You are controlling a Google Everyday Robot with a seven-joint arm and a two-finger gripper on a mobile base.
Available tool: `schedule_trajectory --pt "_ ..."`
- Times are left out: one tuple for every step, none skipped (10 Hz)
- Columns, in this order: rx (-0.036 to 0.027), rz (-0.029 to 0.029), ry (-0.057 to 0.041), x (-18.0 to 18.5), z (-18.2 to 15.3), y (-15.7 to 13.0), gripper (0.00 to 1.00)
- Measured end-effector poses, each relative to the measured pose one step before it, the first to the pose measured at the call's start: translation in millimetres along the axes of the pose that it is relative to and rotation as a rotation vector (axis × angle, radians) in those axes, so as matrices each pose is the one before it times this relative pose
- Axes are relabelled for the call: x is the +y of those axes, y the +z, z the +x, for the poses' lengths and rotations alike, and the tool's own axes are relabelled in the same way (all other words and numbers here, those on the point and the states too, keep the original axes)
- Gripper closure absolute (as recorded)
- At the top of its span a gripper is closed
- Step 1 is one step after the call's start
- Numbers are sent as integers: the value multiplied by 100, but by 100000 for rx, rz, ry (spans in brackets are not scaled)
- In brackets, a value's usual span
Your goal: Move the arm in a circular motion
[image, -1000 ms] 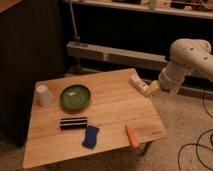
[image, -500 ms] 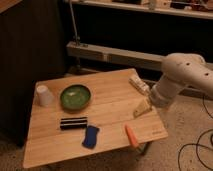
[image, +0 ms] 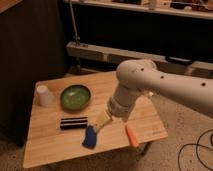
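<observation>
The large white arm (image: 150,85) with small dark holes reaches in from the right across the wooden table (image: 55,142). Its rounded joint is over the table's middle right. The small pale yellowish gripper (image: 101,121) at its tip points down-left, well above the table, appearing close to a blue object (image: 90,137) and right of a black bar (image: 73,123).
A green bowl (image: 75,97) sits at the table's back middle, a white cup (image: 44,95) at the back left. An orange object (image: 132,136) lies near the front right edge. A shelf rail (image: 125,54) and dark wall stand behind. A cable (image: 197,152) lies on the floor right.
The arm has swung left and toward the camera over the table. The gripper moved from the table's right edge to its middle, appearing near the blue object.
</observation>
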State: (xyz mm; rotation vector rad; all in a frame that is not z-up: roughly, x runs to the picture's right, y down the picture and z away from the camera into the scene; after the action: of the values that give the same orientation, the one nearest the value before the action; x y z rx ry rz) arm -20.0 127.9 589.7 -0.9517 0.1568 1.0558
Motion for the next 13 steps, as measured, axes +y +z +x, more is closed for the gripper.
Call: schedule_trajectory --pt "-455 59 -3604 1056 -2328 549 20" --pt "-835 580 -3032 600 -3072 724 20" --pt "-908 867 -1391 -43 -2251 511 20" --pt "-1573 1608 -1310 -542 -3105 610 20" --pt "-1947 2255 -218 -1455 -3389 428 20" --pt "-980 1947 909 -1654 -2212 158 20" --pt "-801 1620 870 -1493 -1582 63 20" --pt "-908 2047 1656 -2047 -1713 34 20" --pt "-662 1884 2052 -1997 -1208 -38 20" --pt "-610 1668 2338 -1909 -758 -129 20" --pt "-844 2245 3418 -2659 -685 -223 20" --pt "-1003 2251 3696 -2673 -342 -348 20" --pt "-1220 2166 4363 -3058 -47 -506 20"
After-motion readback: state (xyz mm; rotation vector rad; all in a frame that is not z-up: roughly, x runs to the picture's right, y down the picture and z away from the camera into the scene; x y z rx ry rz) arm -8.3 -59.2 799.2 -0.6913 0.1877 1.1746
